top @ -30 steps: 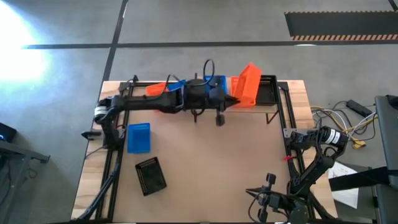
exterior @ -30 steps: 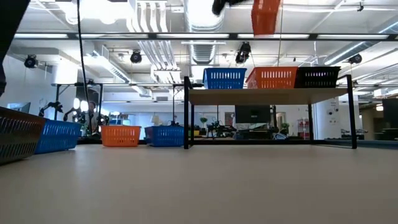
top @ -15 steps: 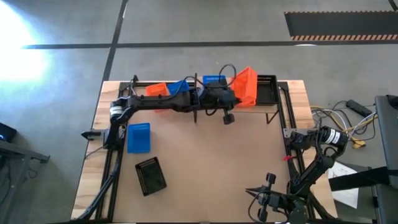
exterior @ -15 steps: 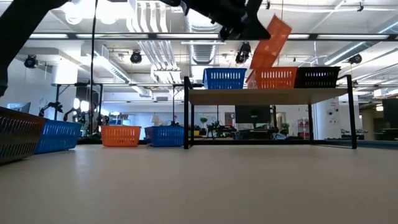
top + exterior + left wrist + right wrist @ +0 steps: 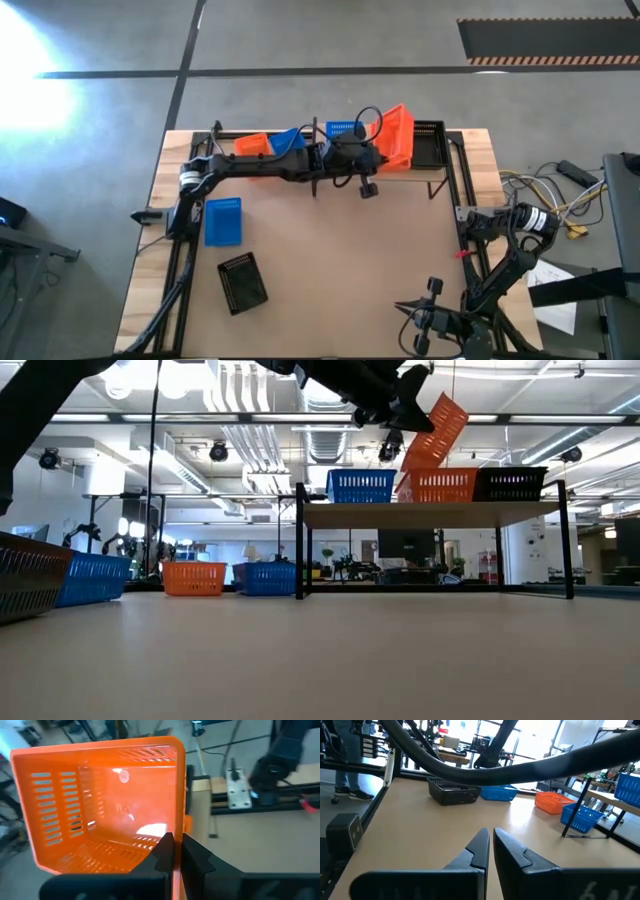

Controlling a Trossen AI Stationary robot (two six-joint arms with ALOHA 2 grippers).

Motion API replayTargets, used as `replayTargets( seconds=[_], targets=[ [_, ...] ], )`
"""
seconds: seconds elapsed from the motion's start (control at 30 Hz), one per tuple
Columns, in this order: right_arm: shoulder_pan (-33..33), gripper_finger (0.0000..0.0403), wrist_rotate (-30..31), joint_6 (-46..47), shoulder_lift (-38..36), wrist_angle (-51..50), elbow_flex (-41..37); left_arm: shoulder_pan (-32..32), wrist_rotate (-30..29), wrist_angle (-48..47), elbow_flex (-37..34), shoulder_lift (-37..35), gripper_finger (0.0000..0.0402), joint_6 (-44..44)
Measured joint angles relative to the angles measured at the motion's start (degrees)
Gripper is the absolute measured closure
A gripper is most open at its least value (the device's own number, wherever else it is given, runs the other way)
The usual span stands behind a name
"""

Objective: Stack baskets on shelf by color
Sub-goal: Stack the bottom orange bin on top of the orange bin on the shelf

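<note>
My left gripper (image 5: 374,152) (image 5: 174,839) reaches along the far edge and is shut on an orange basket (image 5: 397,135) (image 5: 437,432), tilted above the shelf (image 5: 430,512). On the shelf stand a blue basket (image 5: 361,486), an orange basket (image 5: 438,485) and a black basket (image 5: 511,484), each on its bottom. The held basket's lower corner (image 5: 408,466) meets the shelf's orange basket at its rim. My right gripper (image 5: 430,318) (image 5: 491,842) waits shut near the table's near right corner. My left gripper has the orange basket by a side wall at its rim (image 5: 179,820). One finger (image 5: 164,851) is inside the basket, the other finger (image 5: 194,854) outside. It comes from the table's left, slanting down. The basket is tilted, its opening toward the wrist; whether its lower corner rests on the shelf's orange basket I cannot tell.
On the tabletop lie a blue basket (image 5: 222,220) and a black basket (image 5: 242,282) at the left. An orange basket (image 5: 252,145) and another blue basket (image 5: 285,137) sit by the far edge, partly under my left arm. Bare wood spans the table's middle and right.
My left gripper moved toward the table's right edge and down toward the shelf. The orange basket came down from high above and tipped over, so its lower corner now reaches the rim of the shelf's orange basket.
</note>
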Motion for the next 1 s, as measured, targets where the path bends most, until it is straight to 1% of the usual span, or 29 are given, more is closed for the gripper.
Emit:
replayTargets(
  seconds=[0.1, 0.7, 0.8, 1.0],
  targets=[
    [0.0, 0.0385, 0.0, 0.5, 0.0, 0.0, 0.0, -0.2, -2.4, 0.7, 0.0, 0.0, 0.0402, 0.2],
    [0.0, 0.0385, 0.0, 1.6, 0.0, -1.5, 0.0, -0.2, -2.5, -1.0, -1.0, 0.0, 0.04, 1.6],
    [0.0, 0.0385, 0.0, 1.6, 0.0, -1.5, 0.0, -0.2, -2.5, -1.0, -1.1, 0.0, 0.0385, 1.5],
    [0.0, 0.0385, 0.0, 1.8, 0.0, -1.6, 0.0, -0.2, -2.5, -1.9, -1.1, 0.0, 0.0334, 1.4]
  ],
)
